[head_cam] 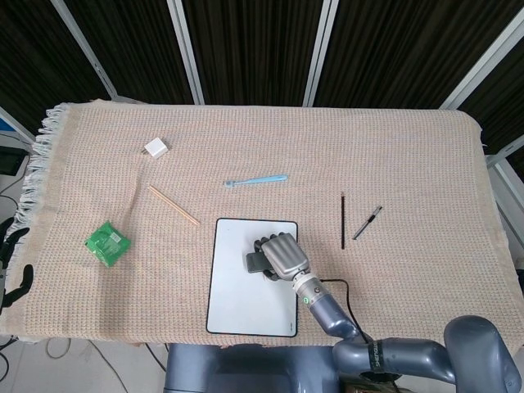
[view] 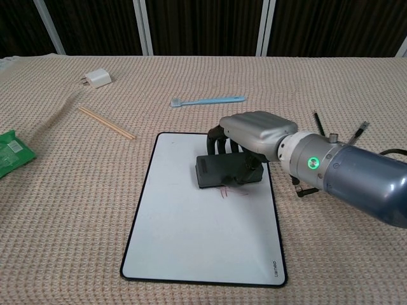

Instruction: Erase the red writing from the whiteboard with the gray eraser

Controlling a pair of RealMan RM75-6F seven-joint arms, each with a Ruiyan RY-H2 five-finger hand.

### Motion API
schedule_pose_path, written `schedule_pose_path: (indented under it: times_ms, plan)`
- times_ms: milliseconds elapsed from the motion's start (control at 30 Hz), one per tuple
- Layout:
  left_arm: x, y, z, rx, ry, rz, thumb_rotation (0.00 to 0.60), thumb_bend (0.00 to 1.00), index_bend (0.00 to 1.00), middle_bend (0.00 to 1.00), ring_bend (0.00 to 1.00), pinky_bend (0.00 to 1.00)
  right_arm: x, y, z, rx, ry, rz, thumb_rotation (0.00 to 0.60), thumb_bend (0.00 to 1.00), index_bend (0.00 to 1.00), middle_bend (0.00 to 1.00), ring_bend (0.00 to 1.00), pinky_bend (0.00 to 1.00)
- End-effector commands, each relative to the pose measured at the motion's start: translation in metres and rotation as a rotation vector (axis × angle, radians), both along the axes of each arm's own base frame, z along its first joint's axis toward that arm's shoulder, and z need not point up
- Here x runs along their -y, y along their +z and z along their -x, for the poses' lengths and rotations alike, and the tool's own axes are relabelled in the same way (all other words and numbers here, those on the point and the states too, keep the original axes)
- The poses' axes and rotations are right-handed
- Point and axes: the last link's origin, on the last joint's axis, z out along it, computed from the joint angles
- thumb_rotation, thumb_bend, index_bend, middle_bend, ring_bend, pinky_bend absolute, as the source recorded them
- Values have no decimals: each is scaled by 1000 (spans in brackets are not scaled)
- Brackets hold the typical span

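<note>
At the far left edge of the head view, dark fingers of the left hand (head_cam: 10, 270) hang beside the cloth (head_cam: 409, 164); whether they are spread or curled cannot be told, and the chest view does not show this hand. A green packet (head_cam: 108, 242) lies on the left, whole in the head view and cut by the edge in the chest view. A white plug (view: 97, 78) sits far left, with chopsticks (view: 106, 122) nearer and to its right. A blue toothbrush (view: 208, 100) lies just beyond the whiteboard (head_cam: 237, 295).

The whiteboard lies near the middle front. The right hand (view: 254, 136) grips the eraser (view: 222, 171), fingers curled over its far edge, pressing it flat on the board's far right part. Only the chest view shows the writing (view: 226, 191): faint red strokes peeking out at the eraser's near edge; from the head view the hand covers that spot.

To the right, a black stick (head_cam: 342, 221) and a pen (head_cam: 367, 223) lie side by side, shown whole only in the head view.
</note>
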Motion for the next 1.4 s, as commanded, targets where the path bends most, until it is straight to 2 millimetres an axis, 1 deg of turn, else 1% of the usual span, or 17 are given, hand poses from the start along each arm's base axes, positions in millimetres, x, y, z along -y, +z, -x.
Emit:
schedule_pose_path:
  times_ms: [33,167,267,367,500,600,767,1067,1133,1233,1367,1400]
  plan:
    - [0,0,0,-2,0,1,600,476,159,11,0,0,-14,4,11,-24,9,-27,600,449,523,497,465,503]
    - [0,-1,0,-3,-2,1,600,476,159,11,0,0,-33,6,25,-57,26,-63,600,449,526,497,465,503]
    - [0,-1,0,-3,-3,2,600,476,159,11,0,0,-44,9,30,-66,40,-75,600,449,533,498,465,503]
    - [0,-1,0,-5,-4,1,600,476,159,11,0,0,-48,12,32,-58,39,-74,600,449,536,499,465,503]
    - [0,-1,-1,-5,-5,1,600,476,159,11,0,0,-46,13,32,-49,39,-60,600,449,536,503,466,507]
    - [0,-1,-1,-5,-4,1,600,476,159,11,0,0,-41,12,29,-34,35,-46,600,450,538,506,469,508]
    - [0,0,-1,-4,-5,-1,600,476,159,11,0,0,-25,8,20,-4,16,-7,600,451,546,511,477,510]
    - [0,0,0,-5,-4,-2,600,476,159,11,0,0,7,-9,-3,39,-35,60,600,451,547,511,477,510]
    - [0,1,0,-5,-4,-3,600,476,159,11,0,0,18,-13,-8,42,-54,86,600,451,548,511,477,510]
    - [0,1,0,-3,-4,-4,600,476,159,11,0,0,31,-14,-9,42,-88,114,600,451,550,511,477,510]
    - [0,2,1,-2,-2,-5,600,476,159,11,0,0,47,-10,-1,24,-132,154,600,452,551,510,477,510]
    - [0,2,0,-2,-2,-4,600,476,159,11,0,0,48,-9,-1,24,-136,157,600,451,551,510,477,510]
